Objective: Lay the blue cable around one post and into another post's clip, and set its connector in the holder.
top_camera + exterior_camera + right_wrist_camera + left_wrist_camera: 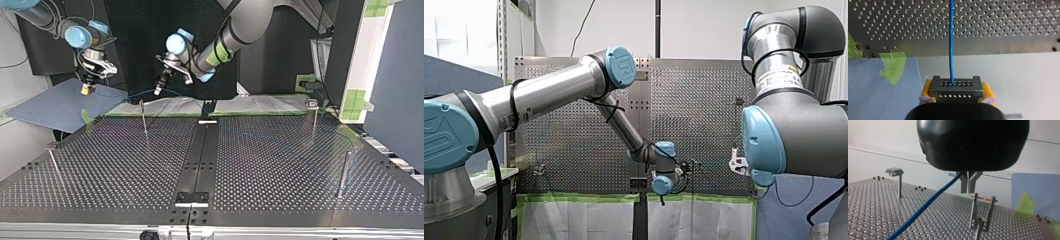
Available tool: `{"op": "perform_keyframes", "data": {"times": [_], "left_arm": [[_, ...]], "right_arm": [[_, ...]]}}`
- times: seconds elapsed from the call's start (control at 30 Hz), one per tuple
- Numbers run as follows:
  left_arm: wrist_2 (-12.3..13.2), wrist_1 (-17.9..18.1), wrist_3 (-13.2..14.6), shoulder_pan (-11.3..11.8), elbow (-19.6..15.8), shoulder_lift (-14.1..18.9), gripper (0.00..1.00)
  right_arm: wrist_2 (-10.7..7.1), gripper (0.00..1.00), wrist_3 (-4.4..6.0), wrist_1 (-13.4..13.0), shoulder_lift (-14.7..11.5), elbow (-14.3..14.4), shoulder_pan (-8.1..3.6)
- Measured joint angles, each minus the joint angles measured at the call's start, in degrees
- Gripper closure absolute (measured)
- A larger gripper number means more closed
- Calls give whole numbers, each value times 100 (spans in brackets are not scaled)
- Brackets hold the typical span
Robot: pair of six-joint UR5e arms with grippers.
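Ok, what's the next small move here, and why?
Probably lower my left end effector toward the clip post just ahead of it. It grips the blue cable above the table, that post holds no cable yet, and my right end effector holds the connector.

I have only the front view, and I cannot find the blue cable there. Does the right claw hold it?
Observer: By its end: the right wrist view shows the right claw shut on the black connector.
Operator: Where is this claw?
Observer: Off the table, by the blue sheet, at the top view's left.
Operator: And the left claw?
Observer: The left wrist view shows the blue cable reaching the left claw; gripped or not, I cannot tell.
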Motion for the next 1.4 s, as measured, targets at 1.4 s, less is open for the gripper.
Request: {"op": "perform_keyframes", "data": {"times": [1.4], "left_arm": [[100,-610,-61,-62,977,-540,100]], "right_arm": [[-890,100,-240,973,628,-761,-126]]}}
